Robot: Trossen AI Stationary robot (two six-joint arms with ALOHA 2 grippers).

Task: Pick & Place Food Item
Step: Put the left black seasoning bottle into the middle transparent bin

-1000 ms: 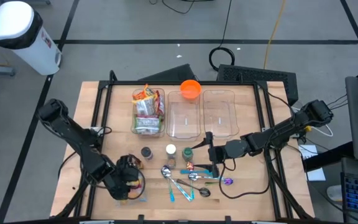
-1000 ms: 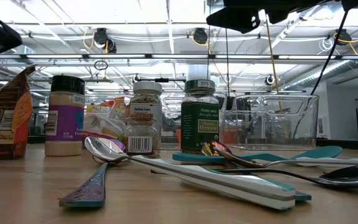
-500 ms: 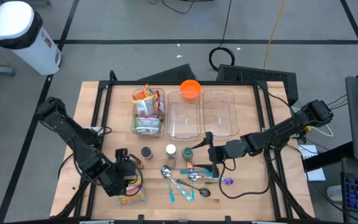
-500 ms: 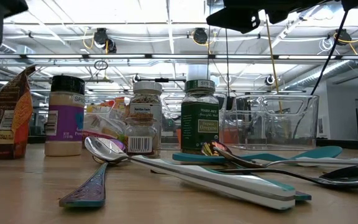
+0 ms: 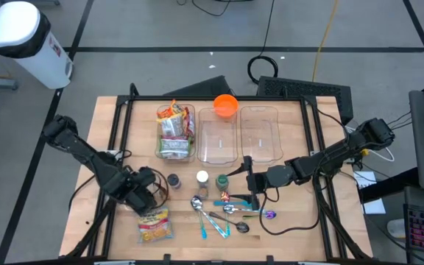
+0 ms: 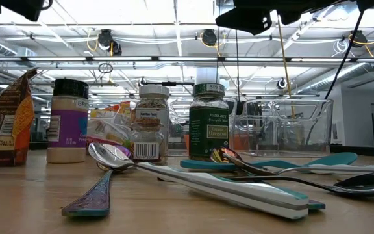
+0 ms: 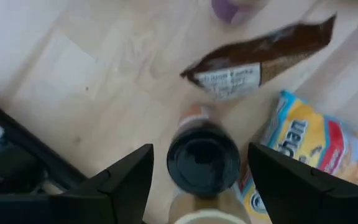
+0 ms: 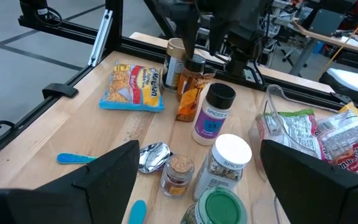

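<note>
The yellow snack packet (image 5: 155, 225) (image 8: 132, 87) lies flat on the wooden table near its front left corner. My left gripper (image 5: 152, 190) (image 7: 197, 180) hangs open just beyond the packet, pointing down. A black-lidded jar (image 7: 202, 160) stands below the gap between its fingers, and I cannot tell whether the fingers touch it. A brown packet (image 7: 260, 56) (image 6: 8, 117) stands beside the jar. My right gripper (image 5: 246, 180) (image 8: 210, 205) waits open above the jars near the table's middle, roughly level, holding nothing.
Three clear tubs stand at the back: the left one (image 5: 175, 132) holds food packets, and next to it are the middle tub (image 5: 219, 136) and the right tub (image 5: 260, 132). An orange bowl (image 5: 225, 105) sits behind them. Spice jars (image 5: 202, 177) and several spoons (image 5: 223, 217) crowd the centre front.
My left gripper has risen and gone from above the yellow packet toward the table's far edge, rolling about its own axis as it went. The packet, covered by the gripper before, now lies in full view on the table. My right arm has kept still.
</note>
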